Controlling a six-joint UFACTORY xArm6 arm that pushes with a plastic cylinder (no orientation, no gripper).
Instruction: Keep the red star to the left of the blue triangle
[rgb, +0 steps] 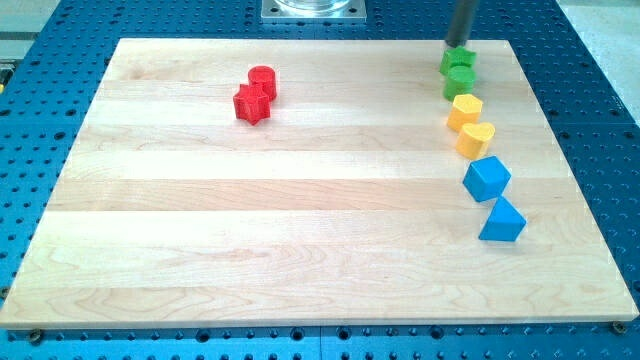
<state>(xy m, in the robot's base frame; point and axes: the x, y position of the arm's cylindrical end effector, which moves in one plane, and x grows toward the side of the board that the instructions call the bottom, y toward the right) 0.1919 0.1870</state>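
Already satisfied: red star (251, 104) at board's 11 o'clock, well left of blue triangle (502, 221) at 4 o'clock; my tip (457, 46), bare rod holding nothing, against green block (457, 61) at 1 o'clock; nothing left but upkeep.

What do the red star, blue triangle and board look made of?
Red star: probably painted wood or plastic, with flat, even, matte colour. Blue triangle: the same look, with crisp edges. Board: light wood, with visible grain and glued strips.
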